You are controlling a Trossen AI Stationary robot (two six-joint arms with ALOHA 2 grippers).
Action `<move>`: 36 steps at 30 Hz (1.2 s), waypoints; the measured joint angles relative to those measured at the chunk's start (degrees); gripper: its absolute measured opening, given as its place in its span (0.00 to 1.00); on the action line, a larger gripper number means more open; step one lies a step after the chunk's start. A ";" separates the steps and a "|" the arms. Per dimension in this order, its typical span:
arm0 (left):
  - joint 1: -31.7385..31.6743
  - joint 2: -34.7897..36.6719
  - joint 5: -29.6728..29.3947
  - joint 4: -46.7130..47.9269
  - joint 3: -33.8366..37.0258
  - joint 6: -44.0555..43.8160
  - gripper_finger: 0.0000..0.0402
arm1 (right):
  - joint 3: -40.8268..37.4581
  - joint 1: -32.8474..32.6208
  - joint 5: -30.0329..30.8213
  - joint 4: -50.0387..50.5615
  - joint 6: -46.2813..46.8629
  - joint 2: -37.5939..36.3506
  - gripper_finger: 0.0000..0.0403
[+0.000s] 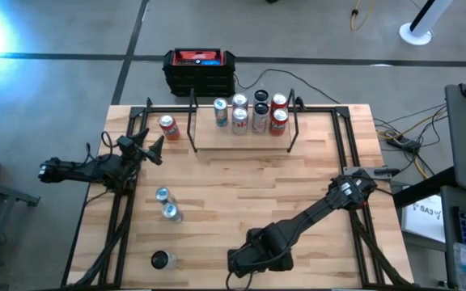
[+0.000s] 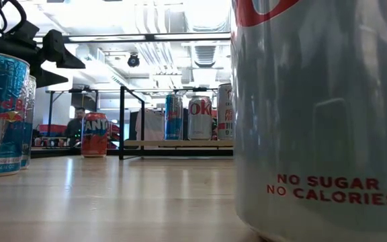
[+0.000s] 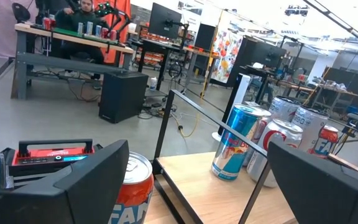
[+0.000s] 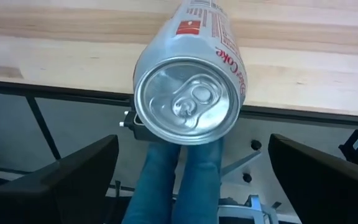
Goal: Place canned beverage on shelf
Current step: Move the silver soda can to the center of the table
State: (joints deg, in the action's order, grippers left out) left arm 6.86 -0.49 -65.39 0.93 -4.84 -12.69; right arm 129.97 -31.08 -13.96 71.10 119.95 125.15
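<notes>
— Where do we find the Diet Coke can (image 4: 186, 99)?

— It stands upright at the near edge of the desk (image 1: 298, 174), well apart from the shelf (image 1: 241, 143). We see its round brushed-aluminium lid with the pull tab, and a smooth silver wall with red lettering. In the low view it fills the right side, curved and glossy.

— And the right pincer (image 4: 192, 155)?

— It hangs over that can with its two dark, flat fingers spread wide on either side. Neither one touches the metal.

— What about the left pincer (image 3: 197, 155)?

— We see it at the desk's left side, fingers apart and holding nothing. The orange Fanta can (image 1: 168, 127) stands just beyond it, beside the shelf's left posts.

— How do we describe the shelf?

— It is a low rectangular rack with a pale wood board and thin black metal posts, at the far side of the desk. A cluster of cans (image 1: 253, 111) already stands on it: one slim blue Red Bull, the rest silver and red.

— Anything else on the planked wood?

— Two slim blue Red Bull cans (image 1: 167, 204) stand close together at the left, with a dark-topped can (image 1: 162, 259) nearer the front edge. A black box with a red top (image 1: 199, 69) sits on the floor behind the desk.
</notes>
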 joint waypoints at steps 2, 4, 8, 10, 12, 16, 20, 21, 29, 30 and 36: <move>0.01 0.00 0.00 -0.02 0.00 0.00 0.92 | -0.13 0.09 -0.05 -0.44 -0.40 0.44 0.99; -0.01 0.00 0.00 -0.02 0.00 0.00 0.92 | -0.13 0.28 -0.73 -1.19 -1.13 1.18 0.99; 0.01 0.00 0.02 -0.02 0.00 0.00 0.92 | -0.14 0.90 -2.44 -1.53 -2.36 2.81 0.99; -0.01 -0.02 0.00 -0.04 0.00 0.00 0.92 | -0.16 1.28 -3.79 -1.15 -2.80 3.54 0.99; 0.01 -0.02 0.00 0.02 0.00 0.00 0.92 | -0.15 1.62 -4.48 -0.89 -2.96 4.23 0.99; 0.00 -0.02 0.00 0.00 0.00 0.00 0.92 | -0.43 1.80 -3.40 -0.91 -3.07 4.40 0.99; 0.02 -0.02 0.00 -0.01 0.00 0.00 0.92 | -0.70 1.60 0.22 -0.70 -1.61 4.38 0.98; 0.02 -0.02 0.00 0.00 0.00 0.00 0.92 | -0.89 1.51 0.46 -0.94 -0.85 4.38 0.96; 0.02 -0.02 0.00 0.00 0.00 0.00 0.92 | -2.03 1.34 0.46 -2.62 1.29 4.38 0.73; 0.00 -0.02 0.00 0.00 0.00 0.00 0.92 | -2.04 1.34 0.48 -2.65 1.64 4.38 0.73; 0.02 -0.02 0.00 0.00 0.00 0.00 0.92 | -2.05 2.65 0.54 -1.35 0.76 4.32 0.73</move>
State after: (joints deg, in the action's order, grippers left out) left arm 6.87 -0.51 -65.39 0.93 -4.84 -12.69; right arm 127.92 -28.43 -13.41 69.75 120.71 129.47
